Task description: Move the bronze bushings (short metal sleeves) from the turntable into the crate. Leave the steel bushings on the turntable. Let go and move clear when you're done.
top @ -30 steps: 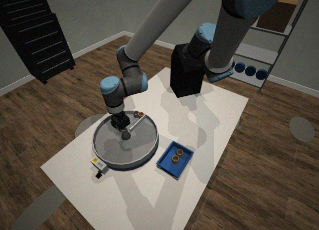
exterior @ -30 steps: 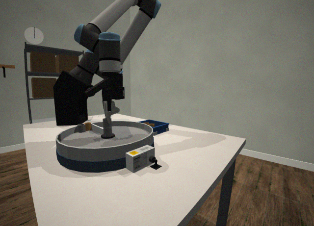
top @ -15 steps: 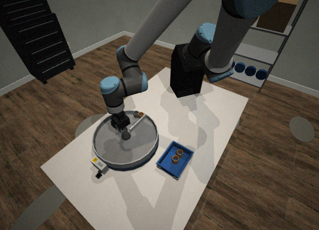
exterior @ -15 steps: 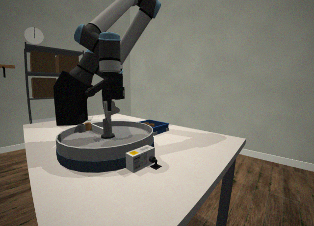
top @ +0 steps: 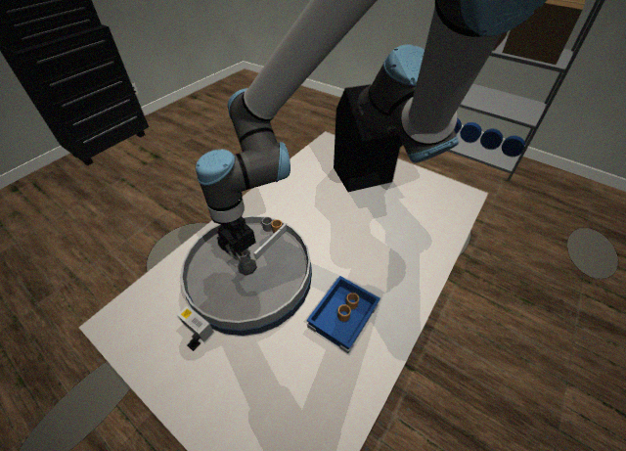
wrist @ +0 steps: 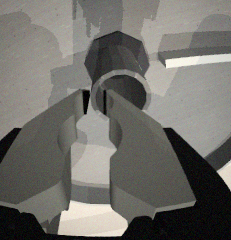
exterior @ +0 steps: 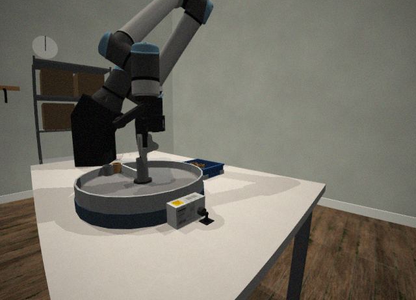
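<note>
My gripper (top: 242, 254) (exterior: 143, 156) (wrist: 96, 91) is nearly shut, with a narrow gap between the fingertips and no bushing held. It points down at the rim of a grey hollow post (exterior: 142, 170) (wrist: 117, 57) in the middle of the turntable (top: 252, 325) (exterior: 110, 203); whether it touches the post is unclear. A bronze bushing (top: 276, 225) (exterior: 116, 167) stands at the turntable's back edge, beside a grey steel bushing (top: 266, 223) (exterior: 107, 170). Two bronze bushings (top: 352, 299) (top: 344, 312) stand in the blue crate (top: 335, 331) (exterior: 214, 169).
A light divider bar (top: 270, 239) (exterior: 129, 168) (wrist: 200, 61) reaches inward beside the bronze bushing. The turntable has a raised wall. A small labelled box sensor (top: 196, 325) (exterior: 185, 211) stands outside its front rim. The black robot base (top: 364, 138) (exterior: 93, 135) stands at the back.
</note>
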